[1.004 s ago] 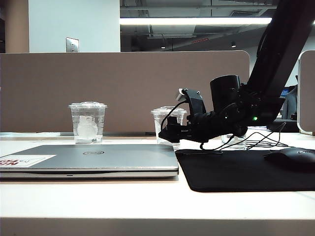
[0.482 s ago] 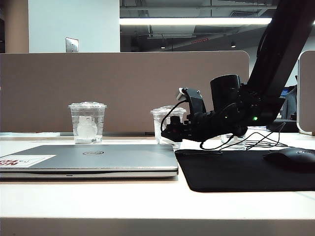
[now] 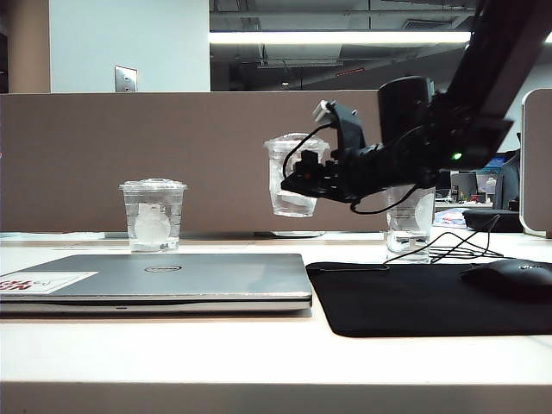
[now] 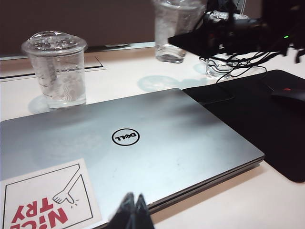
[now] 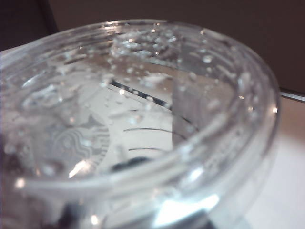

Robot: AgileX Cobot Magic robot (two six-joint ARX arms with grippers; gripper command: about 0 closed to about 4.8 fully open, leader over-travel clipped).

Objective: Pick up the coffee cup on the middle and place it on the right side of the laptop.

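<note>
The coffee cup (image 3: 291, 177), clear with a dome lid and thin dark lines, hangs in the air above the table behind the laptop's right end. My right gripper (image 3: 304, 183) is shut on its wall, reaching in from the right. The cup (image 5: 143, 119) fills the right wrist view and hides the fingers there. The silver-grey laptop (image 3: 172, 276) lies closed at the front left, with a white-and-red sticker at its corner. My left gripper (image 4: 133, 212) is shut and empty over the laptop's (image 4: 143, 143) near edge. It does not show in the exterior view.
A flat-lidded clear cup (image 3: 153, 216) stands behind the laptop on the left. A taller clear cup (image 3: 410, 226) stands at the back right beside cables. A black mouse pad (image 3: 431, 297) with a mouse (image 3: 513, 276) lies right of the laptop. A partition wall closes the back.
My right gripper closed on the coffee cup and lifted it well clear of the table. The left gripper has not moved.
</note>
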